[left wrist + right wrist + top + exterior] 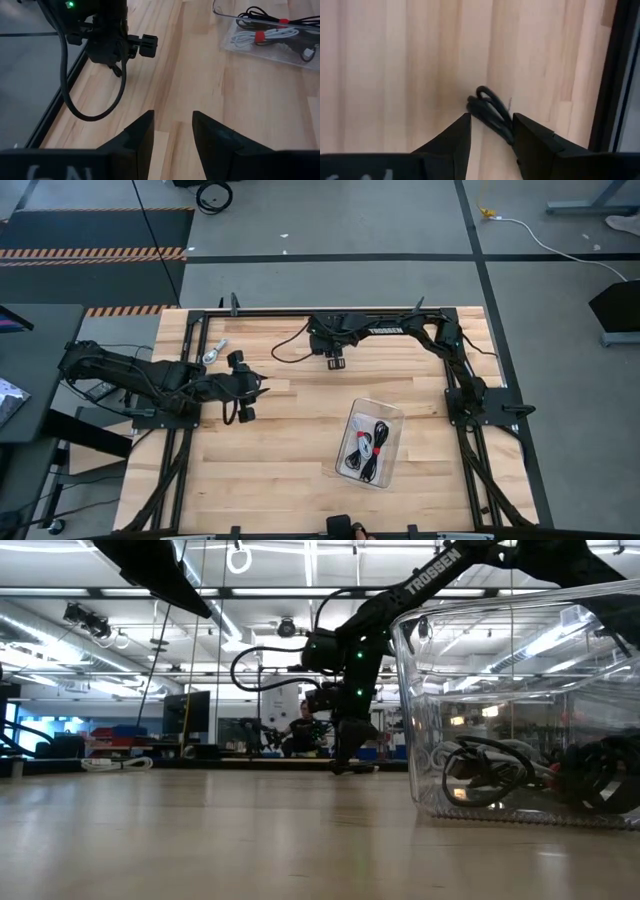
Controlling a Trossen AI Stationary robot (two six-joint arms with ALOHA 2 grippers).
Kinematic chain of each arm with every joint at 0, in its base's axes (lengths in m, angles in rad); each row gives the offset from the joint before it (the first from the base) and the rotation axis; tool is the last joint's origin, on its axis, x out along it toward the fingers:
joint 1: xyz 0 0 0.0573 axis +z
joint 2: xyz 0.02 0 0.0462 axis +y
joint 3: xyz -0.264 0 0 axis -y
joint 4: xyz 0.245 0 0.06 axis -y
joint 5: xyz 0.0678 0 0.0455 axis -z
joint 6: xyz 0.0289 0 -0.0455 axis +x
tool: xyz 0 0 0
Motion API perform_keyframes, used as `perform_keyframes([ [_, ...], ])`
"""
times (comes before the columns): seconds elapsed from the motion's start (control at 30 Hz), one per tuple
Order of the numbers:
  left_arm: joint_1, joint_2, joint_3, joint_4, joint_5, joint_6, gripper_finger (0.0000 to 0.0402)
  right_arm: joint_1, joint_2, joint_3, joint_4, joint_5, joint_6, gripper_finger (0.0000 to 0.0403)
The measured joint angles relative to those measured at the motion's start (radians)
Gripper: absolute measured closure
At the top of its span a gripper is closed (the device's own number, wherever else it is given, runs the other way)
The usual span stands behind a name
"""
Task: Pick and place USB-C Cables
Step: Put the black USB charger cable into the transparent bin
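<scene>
My left pincer (243, 387) sits over the left part of the wooden surface (300, 470), its fingers (141, 134) parted with bare wood showing in the gap; it holds nothing. My right pincer (335, 362) sits low at the far middle of the surface, near the rear rail. Its fingers (457, 135) are also parted, and a loop of black cable (492, 112) lies on the wood in the gap between them. The wrist view does not show whether the fingers touch this cable.

Some of the USB-C Cables (368, 445) lie inside a clear plastic container (390, 415) on the right-centre of the surface, well apart from both pincers. The high view shows black coils with a red band among them. The left wrist view shows a white cable (267, 36) with a red tie beside black ones. In the low view, dark coils (490, 770) rest on the container floor.
</scene>
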Motion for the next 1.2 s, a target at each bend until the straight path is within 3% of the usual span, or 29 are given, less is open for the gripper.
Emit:
perform_keyframes([
  [0.47,0.000,0.000,0.000,0.000,0.000,0.001,0.0260,-0.013,-0.002,-0.061,0.093,0.020,-0.009,0.0286],
  [0.8,0.000,0.000,0.000,0.000,0.000,0.002,0.0260,0.002,-0.002,-0.061,0.084,0.084,-0.014,0.0380],
  [1.0,0.000,0.000,0.000,-0.007,0.000,0.008,0.0260,0.028,-0.002,-0.058,0.015,0.174,-0.045,0.0389],
  [1.2,0.000,0.000,0.000,-0.015,-0.024,0.011,0.0260,0.063,-0.007,0.036,-0.218,0.214,-0.015,0.0393],
])
